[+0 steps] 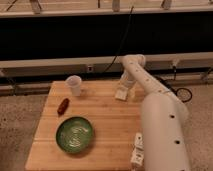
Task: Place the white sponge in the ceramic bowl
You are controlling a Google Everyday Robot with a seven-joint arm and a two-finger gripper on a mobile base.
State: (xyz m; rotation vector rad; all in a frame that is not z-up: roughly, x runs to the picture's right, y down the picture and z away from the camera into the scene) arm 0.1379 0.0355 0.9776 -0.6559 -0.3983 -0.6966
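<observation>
The white sponge is a small cream block at the far right part of the wooden table. My gripper comes down from the white arm and is right on top of the sponge, at or just above the table surface. The ceramic bowl, green with a lighter swirl inside, sits at the front left of the table, well apart from the gripper and with nothing in it.
A translucent whitish cup stands at the back left. A small red-brown object lies between cup and bowl. A white bar-shaped device lies at the front right edge, beside my white body. Dark railing runs behind the table.
</observation>
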